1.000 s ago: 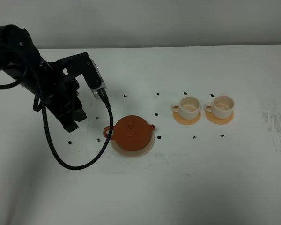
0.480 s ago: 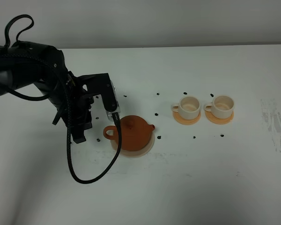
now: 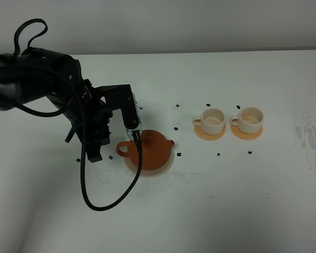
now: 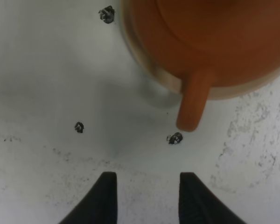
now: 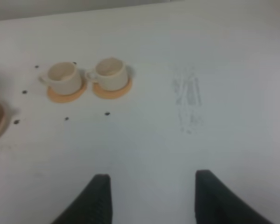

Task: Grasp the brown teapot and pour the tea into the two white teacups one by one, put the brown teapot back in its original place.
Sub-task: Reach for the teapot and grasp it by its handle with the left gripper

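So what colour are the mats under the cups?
The mats are orange, clearest in the exterior high view.

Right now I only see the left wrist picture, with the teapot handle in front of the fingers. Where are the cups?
Observer: In the high view they sit right of the teapot, the first cup beside the second cup, each on an orange coaster.
Operator: Which way does the spout point?
Observer: The spout points right, toward the cups, away from the left gripper.
Operator: Is the other gripper holding anything?
Observer: No. The right gripper is open over the table, with nothing between its fingers.
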### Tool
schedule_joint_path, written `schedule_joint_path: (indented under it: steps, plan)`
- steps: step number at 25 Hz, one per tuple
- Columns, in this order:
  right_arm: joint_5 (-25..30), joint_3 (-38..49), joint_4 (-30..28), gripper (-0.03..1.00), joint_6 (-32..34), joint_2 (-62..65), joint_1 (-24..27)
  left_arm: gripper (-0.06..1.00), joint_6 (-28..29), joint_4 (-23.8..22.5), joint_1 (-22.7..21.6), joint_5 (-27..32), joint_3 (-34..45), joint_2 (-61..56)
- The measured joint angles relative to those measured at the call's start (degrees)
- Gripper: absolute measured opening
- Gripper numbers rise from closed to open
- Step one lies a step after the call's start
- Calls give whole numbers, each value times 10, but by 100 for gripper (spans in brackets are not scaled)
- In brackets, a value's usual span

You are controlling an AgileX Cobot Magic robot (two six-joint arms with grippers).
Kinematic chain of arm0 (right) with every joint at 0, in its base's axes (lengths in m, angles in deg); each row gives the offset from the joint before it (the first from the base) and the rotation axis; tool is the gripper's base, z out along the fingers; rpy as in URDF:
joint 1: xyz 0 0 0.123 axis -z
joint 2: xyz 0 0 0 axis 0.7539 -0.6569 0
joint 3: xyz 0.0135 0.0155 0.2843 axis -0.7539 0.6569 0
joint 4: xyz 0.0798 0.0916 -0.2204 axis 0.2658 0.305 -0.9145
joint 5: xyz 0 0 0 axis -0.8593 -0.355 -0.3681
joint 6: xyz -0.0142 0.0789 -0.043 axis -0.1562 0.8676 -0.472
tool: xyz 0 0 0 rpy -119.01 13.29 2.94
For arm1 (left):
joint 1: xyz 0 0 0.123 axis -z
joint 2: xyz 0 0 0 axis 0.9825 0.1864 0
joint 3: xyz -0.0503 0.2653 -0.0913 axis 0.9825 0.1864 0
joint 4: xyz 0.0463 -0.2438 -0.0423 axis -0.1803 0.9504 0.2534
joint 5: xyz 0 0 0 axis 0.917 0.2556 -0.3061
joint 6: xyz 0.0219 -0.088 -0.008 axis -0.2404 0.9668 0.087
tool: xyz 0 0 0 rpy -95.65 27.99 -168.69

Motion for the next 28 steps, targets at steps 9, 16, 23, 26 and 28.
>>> schedule_joint_path:
  steps: [9,16,23,26,28]
  plan:
    - [-2,0,0,40,0,0,0,30,-29,49,0,2,0,0]
    - [-2,0,0,40,0,0,0,30,-124,87,0,17,0,0]
    - [-2,0,0,40,0,0,0,30,-150,88,0,17,0,10]
    - [-2,0,0,40,0,0,0,30,-151,88,0,8,0,21]
    - [-2,0,0,40,0,0,0,30,-151,88,0,0,0,24]
